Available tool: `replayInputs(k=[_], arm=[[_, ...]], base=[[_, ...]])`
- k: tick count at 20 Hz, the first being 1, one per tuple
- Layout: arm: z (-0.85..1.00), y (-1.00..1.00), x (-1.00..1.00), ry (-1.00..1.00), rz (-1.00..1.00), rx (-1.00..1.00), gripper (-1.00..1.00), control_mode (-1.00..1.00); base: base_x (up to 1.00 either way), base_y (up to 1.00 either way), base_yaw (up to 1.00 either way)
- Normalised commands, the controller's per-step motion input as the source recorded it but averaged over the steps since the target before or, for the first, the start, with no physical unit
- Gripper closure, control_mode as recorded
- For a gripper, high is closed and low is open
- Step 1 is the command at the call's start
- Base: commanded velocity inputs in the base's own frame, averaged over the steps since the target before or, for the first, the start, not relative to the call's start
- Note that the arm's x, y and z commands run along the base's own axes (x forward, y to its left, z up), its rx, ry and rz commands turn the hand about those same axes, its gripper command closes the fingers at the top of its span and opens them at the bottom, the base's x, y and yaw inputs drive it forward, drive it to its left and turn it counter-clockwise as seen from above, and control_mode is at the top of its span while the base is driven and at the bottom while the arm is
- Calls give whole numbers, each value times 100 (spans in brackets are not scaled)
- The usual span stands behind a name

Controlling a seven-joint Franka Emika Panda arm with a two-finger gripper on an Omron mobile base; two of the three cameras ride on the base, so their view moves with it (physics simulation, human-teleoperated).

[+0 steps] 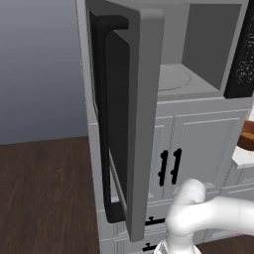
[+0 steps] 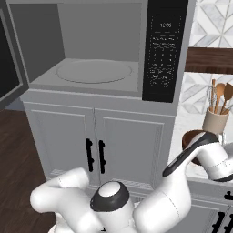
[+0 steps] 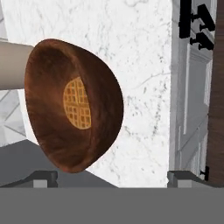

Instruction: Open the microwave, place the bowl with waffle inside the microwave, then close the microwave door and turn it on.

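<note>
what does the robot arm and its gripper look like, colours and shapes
The arm is glossy white, built of fat rounded tube segments with bulbous elbows, and has a dark grey joint cap and a black band near the wrist. The gripper ends in two small, blocky dark grey fingertips. No cables or markings show.

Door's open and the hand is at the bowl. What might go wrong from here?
1. The fingers stand wide apart and the bowl sits off toward one of them; closing like this may clip the rim.
2. The utensil jar stands right behind the bowl and could get knocked.
3. The door juts far out, so a swinging arm might hit it.
</note>
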Motion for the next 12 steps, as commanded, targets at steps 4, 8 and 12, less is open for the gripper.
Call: replayInputs(k=[4, 8, 12], arm=[[-12, -21, 29, 0, -4, 0, -100, -100], [-6, -2, 25, 7, 0, 0, -100, -100], [-18, -11, 25, 15, 3, 0, -100, -100]], base=[[0, 0, 0], [0, 0, 0], [0, 0, 0]])
